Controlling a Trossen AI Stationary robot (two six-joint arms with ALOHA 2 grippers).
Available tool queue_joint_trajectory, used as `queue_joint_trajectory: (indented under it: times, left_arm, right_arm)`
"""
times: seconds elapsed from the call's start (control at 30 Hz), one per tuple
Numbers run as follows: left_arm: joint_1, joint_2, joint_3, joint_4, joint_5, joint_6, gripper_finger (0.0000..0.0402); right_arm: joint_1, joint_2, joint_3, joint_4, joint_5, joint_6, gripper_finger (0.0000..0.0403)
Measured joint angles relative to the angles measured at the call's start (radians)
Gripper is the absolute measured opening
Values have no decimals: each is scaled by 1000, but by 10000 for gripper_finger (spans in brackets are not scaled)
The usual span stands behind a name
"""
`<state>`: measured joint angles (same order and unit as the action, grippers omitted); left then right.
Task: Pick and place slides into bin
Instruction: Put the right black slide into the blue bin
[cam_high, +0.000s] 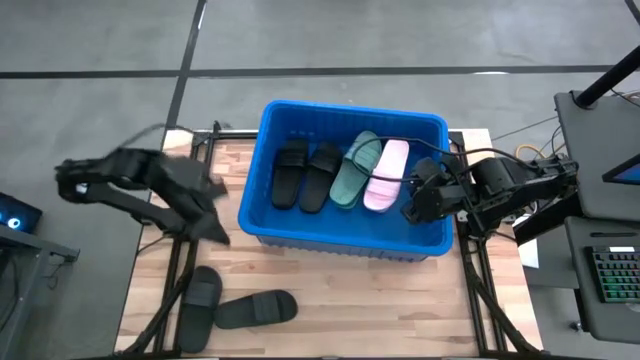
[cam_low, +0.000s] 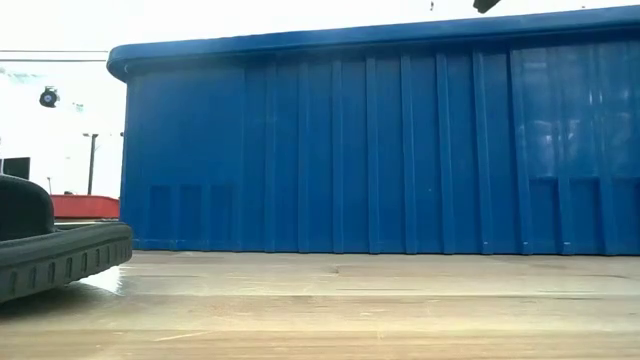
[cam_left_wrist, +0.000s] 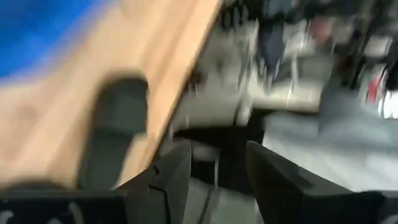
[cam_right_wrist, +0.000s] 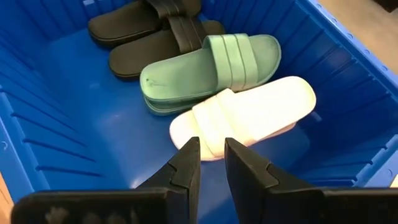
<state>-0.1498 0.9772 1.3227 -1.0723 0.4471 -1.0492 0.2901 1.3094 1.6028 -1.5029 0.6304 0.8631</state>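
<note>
The blue bin (cam_high: 345, 240) stands mid-table. In it lie two black slides (cam_high: 306, 175), green slides (cam_high: 356, 170) stacked (cam_right_wrist: 205, 71) and pale pink slides stacked, soles down on the floor. Two more black slides (cam_high: 200, 305) (cam_high: 257, 310) lie on the table near its front left. My left gripper (cam_high: 212, 218) hovers left of the bin, open and empty (cam_left_wrist: 214, 168), with a black slide (cam_left_wrist: 115, 130) ahead of it. My right gripper (cam_high: 412, 208) is over the bin's right end, its fingers slightly apart and empty (cam_right_wrist: 212, 155), just short of the pink slides (cam_right_wrist: 249, 115).
The bin's tall wall (cam_low: 380, 150) fills the low view, with one black slide's sole (cam_low: 50, 255) at its left. Bare wood table (cam_high: 380, 300) lies in front of the bin. Desks with equipment (cam_high: 600, 200) stand beyond the table's right edge.
</note>
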Motion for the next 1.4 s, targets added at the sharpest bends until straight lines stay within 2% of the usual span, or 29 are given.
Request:
queue_joint_trajectory:
  times: [0.1,0.2,0.33,0.47,0.7,0.9,1.13,1.4]
  left_arm:
    - [-81,72,14,11,64,-21,139]
    - [-159,136,26,21,29,-74,139]
    - [-259,168,43,22,-134,-180,139]
    - [-350,189,42,14,-336,-366,139]
    - [-553,270,6,12,-557,-705,139]
    - [-657,394,-3,27,-583,-891,139]
    - [-710,524,-15,27,-584,-1063,139]
    - [-711,649,-21,87,-606,-1118,139]
  right_arm:
    - [0,0,0,-20,0,4,66]
    - [0,0,0,-20,0,3,66]
    - [0,0,-1,-25,7,-8,66]
    - [0,0,-1,-45,27,-15,66]
    - [0,0,-2,-59,49,-52,66]
    - [0,0,-2,-69,55,-58,66]
    - [0,0,-2,-68,54,-63,66]
    - [0,0,-2,-68,54,-63,66]
